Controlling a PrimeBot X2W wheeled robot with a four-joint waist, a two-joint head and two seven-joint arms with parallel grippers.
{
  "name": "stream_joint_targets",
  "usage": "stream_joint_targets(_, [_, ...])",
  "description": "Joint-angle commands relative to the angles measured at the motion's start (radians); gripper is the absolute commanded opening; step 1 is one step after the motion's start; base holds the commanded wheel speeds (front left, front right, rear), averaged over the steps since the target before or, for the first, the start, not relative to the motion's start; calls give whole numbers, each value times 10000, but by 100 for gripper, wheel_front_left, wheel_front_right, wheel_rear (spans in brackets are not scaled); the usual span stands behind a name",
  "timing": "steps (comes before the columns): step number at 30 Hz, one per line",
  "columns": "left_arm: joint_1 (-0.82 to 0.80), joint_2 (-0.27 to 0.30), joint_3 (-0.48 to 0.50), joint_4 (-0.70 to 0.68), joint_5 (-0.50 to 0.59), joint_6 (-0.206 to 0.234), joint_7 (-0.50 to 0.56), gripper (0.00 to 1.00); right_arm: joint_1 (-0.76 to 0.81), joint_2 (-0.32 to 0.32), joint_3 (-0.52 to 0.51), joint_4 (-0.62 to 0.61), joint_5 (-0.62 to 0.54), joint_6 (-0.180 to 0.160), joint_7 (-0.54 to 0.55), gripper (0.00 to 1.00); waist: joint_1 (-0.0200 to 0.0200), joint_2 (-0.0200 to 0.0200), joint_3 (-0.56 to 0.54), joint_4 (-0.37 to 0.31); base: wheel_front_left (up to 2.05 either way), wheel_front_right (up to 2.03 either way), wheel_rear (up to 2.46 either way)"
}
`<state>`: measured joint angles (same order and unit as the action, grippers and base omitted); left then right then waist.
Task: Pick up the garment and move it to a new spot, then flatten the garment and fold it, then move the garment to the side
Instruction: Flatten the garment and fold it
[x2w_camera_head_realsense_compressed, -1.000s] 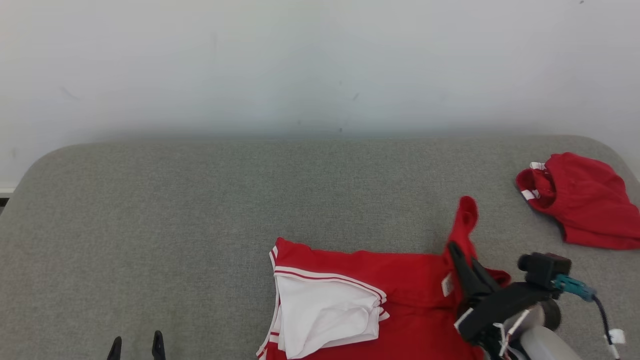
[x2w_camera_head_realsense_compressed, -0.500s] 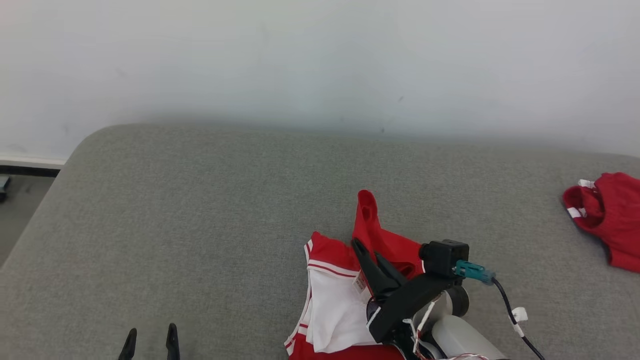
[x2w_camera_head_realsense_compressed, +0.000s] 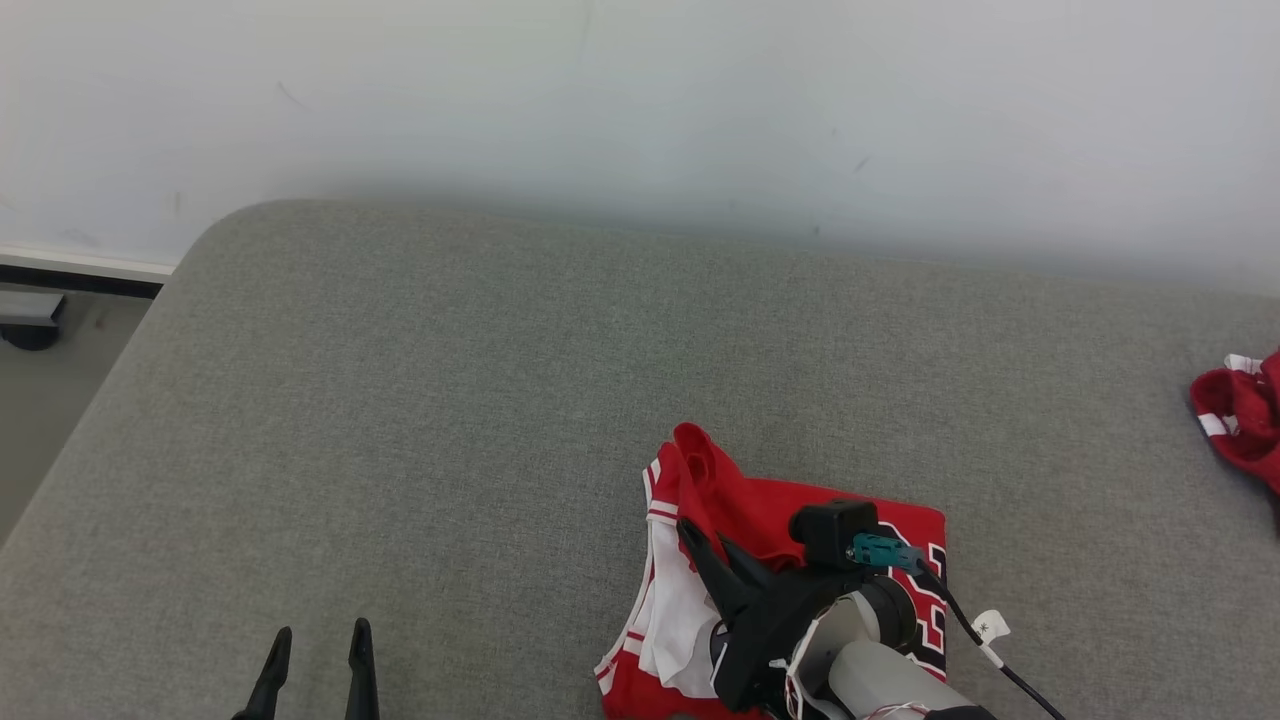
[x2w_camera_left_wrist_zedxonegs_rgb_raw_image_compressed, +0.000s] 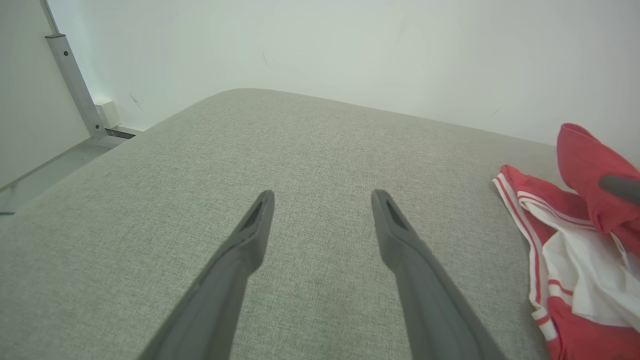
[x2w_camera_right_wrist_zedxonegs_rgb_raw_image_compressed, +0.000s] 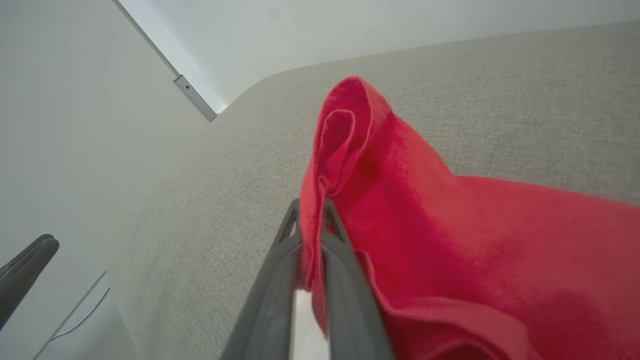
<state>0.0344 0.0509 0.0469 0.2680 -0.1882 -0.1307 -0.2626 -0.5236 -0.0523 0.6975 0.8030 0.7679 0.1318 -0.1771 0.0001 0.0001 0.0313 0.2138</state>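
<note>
So, step in hand: most likely the fold. One red edge of the garment (x2w_camera_head_realsense_compressed: 765, 500) was raised above the rest of it, not lying flat.
Right gripper (x2w_camera_head_realsense_compressed: 705, 537): the jaws were all but closed, pinching a doubled red hem. The cloth stood up in a small loop beyond the fingertips.
Left gripper (x2w_camera_head_realsense_compressed: 315, 665): the fingers were spread wide with nothing between them, over bare grey cushion (x2w_camera_head_realsense_compressed: 400, 400) and well apart from the garment.
Garment's place: it lay near the front edge of the cushion, right of centre in the head view. The white sleeve and striped trim were on its left side, and part of the black number showed beside the right wrist.
Other cloth: a smaller red garment (x2w_camera_head_realsense_compressed: 1235, 420) lay at the far right edge, well apart.
Doing it well: carry the pinched hem low and straight across so it lands along the striped-trim side with the edges matched. Let go only once the hem rests on the layer beneath.
Tension: keep it just taut. Too hard a pull would probably drag the lower layer along.
Risk: a one-handed pull could skew or bunch the fold, so the idle left gripper might pin the near side.
Unclear: whether the layer underneath was smooth — the right arm hid it.
</note>
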Motion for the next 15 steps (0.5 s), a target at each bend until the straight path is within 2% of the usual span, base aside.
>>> stream_joint_targets(1, [-121,-12,-18,43,-127,54,-25,100,-147,30,169,122,191,-22,-117,0,-1,-1,28,16,0,0,0])
stream_joint_targets(4, [-161,-13,-75,81,-181,70,-25,100,-285,31,539,432,436,-22,-226,0,-1,-1,29,-1,0,0,0])
stream_joint_targets(5, [-168,-10,-79,94,-191,90,-25,100,-350,33,647,484,505,-22,-304,33,-1,-1,23,-10,0,0,0])
stream_joint_targets(6, [-171,-12,-72,101,-203,96,-25,100,-387,35,752,497,644,-22,-336,100,-1,-1,10,-22,0,0,0])
stream_joint_targets(11, [3,-12,103,62,-185,107,-25,100,-732,28,874,433,901,-22,-700,100,-1,-1,-111,-185,0,0,0])
stream_joint_targets(15, [184,-12,273,-15,-176,114,-25,100,-1080,-226,311,226,548,-22,-877,100,-1,-1,-202,-352,0,0,0])
